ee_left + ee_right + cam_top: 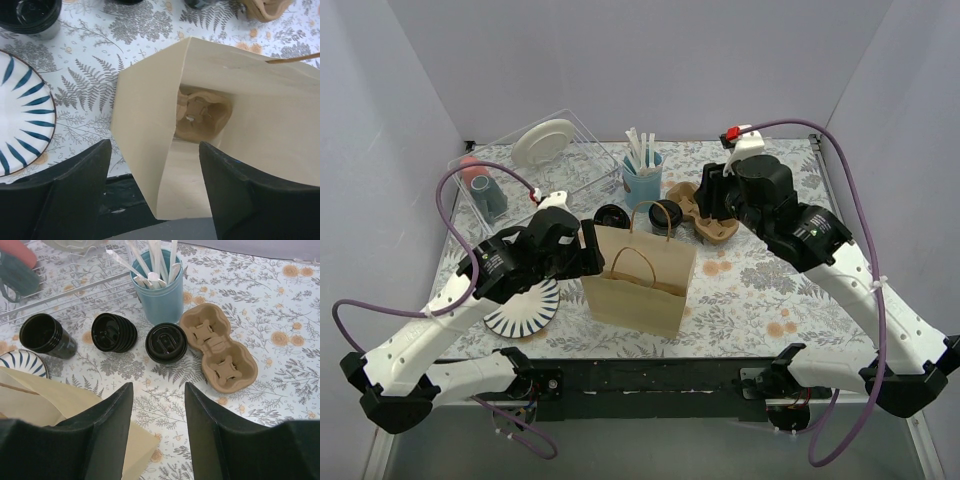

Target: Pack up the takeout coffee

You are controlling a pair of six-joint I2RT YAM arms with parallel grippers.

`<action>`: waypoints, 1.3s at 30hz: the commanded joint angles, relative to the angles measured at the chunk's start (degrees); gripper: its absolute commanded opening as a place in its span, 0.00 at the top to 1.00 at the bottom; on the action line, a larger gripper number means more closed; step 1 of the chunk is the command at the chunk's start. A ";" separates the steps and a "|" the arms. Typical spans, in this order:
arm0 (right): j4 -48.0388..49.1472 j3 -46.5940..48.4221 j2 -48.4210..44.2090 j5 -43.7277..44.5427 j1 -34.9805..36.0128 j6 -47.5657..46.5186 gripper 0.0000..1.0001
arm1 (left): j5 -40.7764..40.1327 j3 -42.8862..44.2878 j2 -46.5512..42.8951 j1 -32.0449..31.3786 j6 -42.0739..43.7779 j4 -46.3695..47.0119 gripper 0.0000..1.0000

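The takeout coffee (166, 342), a small black cup with a black sip lid, stands upright on the table between a light blue cup and a brown carrier; it also shows in the top view (665, 215), just behind the brown paper bag (640, 275). My right gripper (159, 385) is open and empty, hovering a short way nearer than the coffee. My left gripper (155, 145) is open, its jaws either side of the open bag's (240, 100) near left wall. A brown pulp carrier (202, 115) lies inside the bag.
A lidless black cup (45, 335) and a black stack (114, 332) stand left of the coffee. A light blue cup with white sticks (160, 295) and a two-cup pulp carrier (220, 350) stand close by. A blue-striped plate (520, 310) and a clear dish rack (535, 165) are on the left.
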 commanded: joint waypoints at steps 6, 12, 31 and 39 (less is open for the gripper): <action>1.22 -0.16 2.58 -12.41 -8.32 -0.03 0.48 | -8.07 2.13 0.12 0.09 -0.20 -2.58 0.71; 6.57 -6.48 4.08 -20.15 -13.42 -3.02 0.45 | -11.50 3.10 1.27 0.09 -1.87 -9.79 0.94; 30.74 -15.71 18.05 -24.82 -14.04 -5.31 0.25 | -6.76 2.93 -5.59 0.09 2.44 -9.97 0.45; 38.49 -15.64 22.44 -21.31 -11.93 -7.59 0.13 | -9.12 5.03 -7.61 0.09 -1.16 -12.95 0.13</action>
